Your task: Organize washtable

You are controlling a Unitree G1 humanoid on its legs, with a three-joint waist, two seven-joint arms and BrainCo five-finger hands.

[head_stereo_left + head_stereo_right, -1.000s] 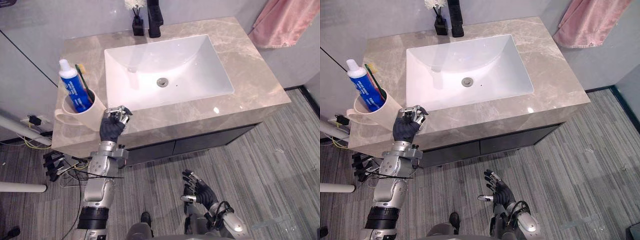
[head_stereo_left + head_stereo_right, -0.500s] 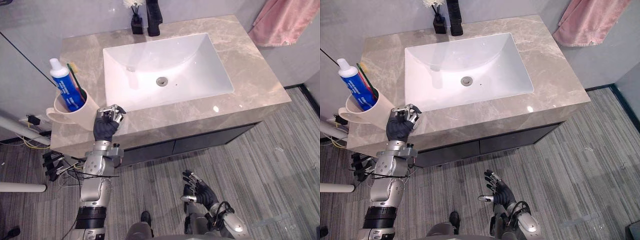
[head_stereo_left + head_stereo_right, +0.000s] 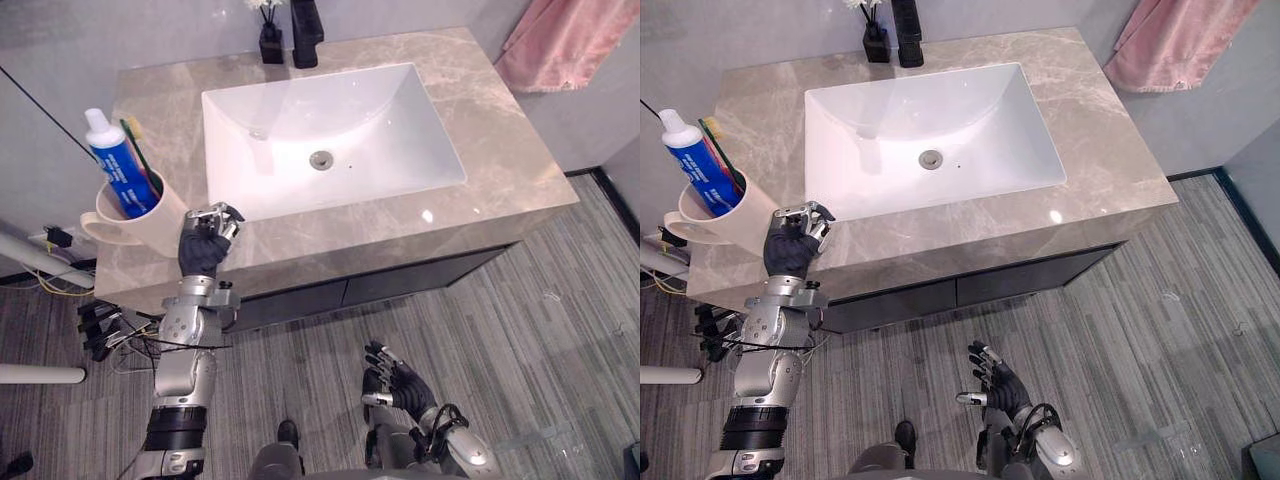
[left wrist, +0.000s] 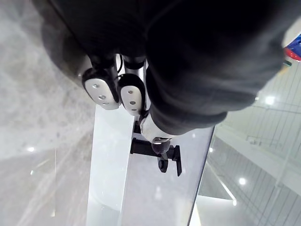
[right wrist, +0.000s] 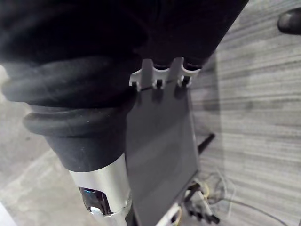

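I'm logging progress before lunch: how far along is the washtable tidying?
Done: toothpaste and toothbrush stand in the mug on the counter, front left corner; the sink is bare. In hand: nothing; the left hand, fingers curled, is beside the mug, the right hand hangs open over the floor. Left: probably setting the mug away from the edge.

Your left arm is a silver-grey tube with a black band low down and a boxy silver joint at the wrist. Your left hand wears a dark ribbed cover; its fingers end in pale oval pads dotted with small screws. Your right hand matches: dark cover, silver dark-tipped fingers, polished wrist barrel.
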